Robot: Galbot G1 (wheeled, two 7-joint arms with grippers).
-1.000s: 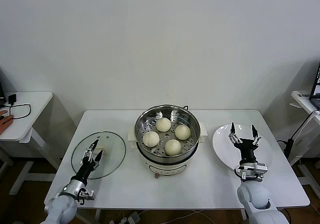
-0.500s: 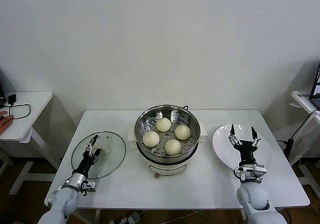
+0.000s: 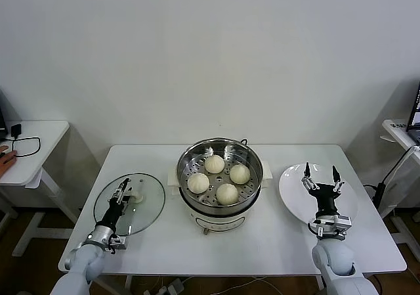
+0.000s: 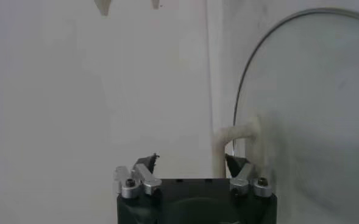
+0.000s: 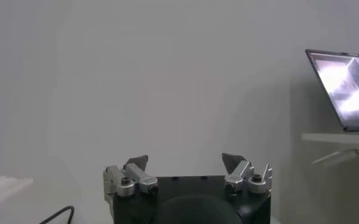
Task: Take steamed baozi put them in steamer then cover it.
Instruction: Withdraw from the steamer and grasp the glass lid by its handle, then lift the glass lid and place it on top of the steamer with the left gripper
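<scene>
The left gripper (image 3: 123, 194) is down on the cover (image 3: 129, 203), and from the head view its dark fingers hide most of the cream-white bar handle (image 3: 137, 197), so only a pale stub shows beside them. In the left wrist view the gripper's body is cut off at the frame's lower edge; the two short black tips stand apart, one just beside the handle (image 4: 235, 135), but whether they press it cannot be made out. The fingers look partly closed around the handle with no firm hold visible.

The cover is a round clear glass disc with a thin metal rim, lying flat on the white surface (image 3: 275, 236) to the robot's left of the steamer (image 3: 220, 183). The steamer is a shiny round stainless-steel pot on a cream-white base with side handles, and its front wall hides part of the perforated tray. Four steamed baozi (image 3: 226, 193), smooth, pale and domed, sit on that tray, near one another but mostly apart.

The right gripper (image 3: 320, 179) hangs above a flat white plate (image 3: 292, 193) on the robot's right, with fingers spread wide and nothing between them. Its own wrist view shows only two tips against a blank wall, plus a laptop screen (image 5: 344, 88) cut off at the edge. A side table (image 3: 26, 157) carries a dark cable.
</scene>
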